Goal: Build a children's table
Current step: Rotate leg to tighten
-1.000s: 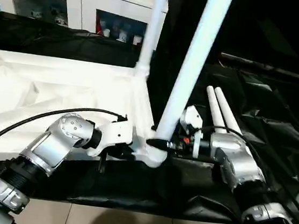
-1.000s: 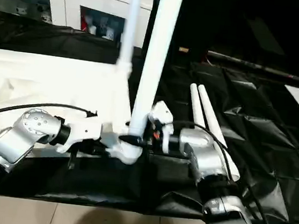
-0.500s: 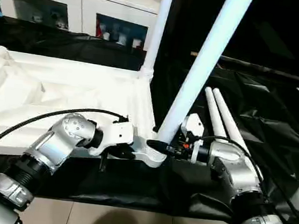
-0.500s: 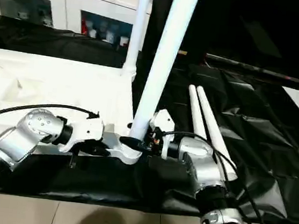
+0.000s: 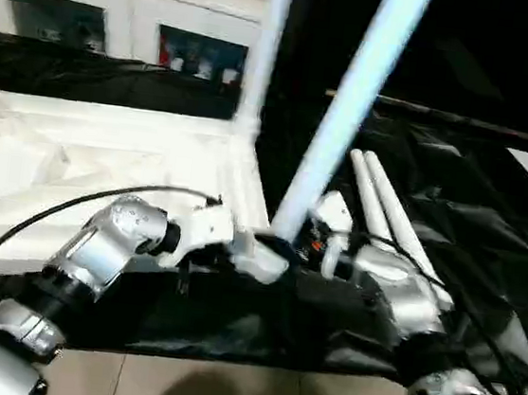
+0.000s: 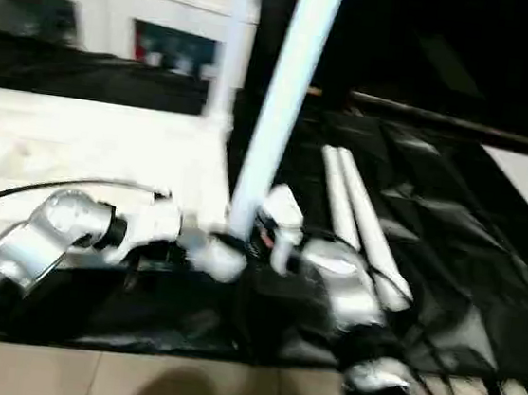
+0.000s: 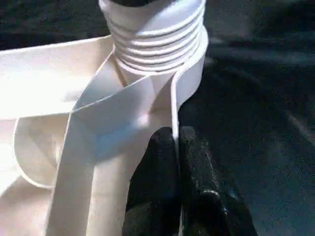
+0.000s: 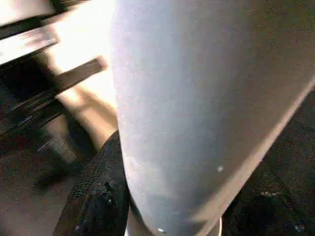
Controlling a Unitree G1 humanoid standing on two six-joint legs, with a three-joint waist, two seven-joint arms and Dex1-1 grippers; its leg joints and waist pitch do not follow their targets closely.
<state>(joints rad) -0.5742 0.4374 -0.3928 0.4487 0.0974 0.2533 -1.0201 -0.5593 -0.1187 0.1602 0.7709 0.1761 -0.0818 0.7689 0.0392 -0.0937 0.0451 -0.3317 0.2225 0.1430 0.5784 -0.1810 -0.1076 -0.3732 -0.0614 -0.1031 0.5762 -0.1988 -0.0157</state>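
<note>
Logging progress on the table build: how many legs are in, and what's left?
One leg already stands in the far corner of the upturned tabletop. The second leg is in hand: the right gripper holds it at the near corner socket, while the left gripper pinches the tabletop's rim. Two loose legs on the black cloth remain.

white tabletop (image 5: 105,165) lies ribbed underside up; two legs (image 5: 351,103) stand in its corner sockets, two spare legs (image 5: 386,211) lie beside.
</note>
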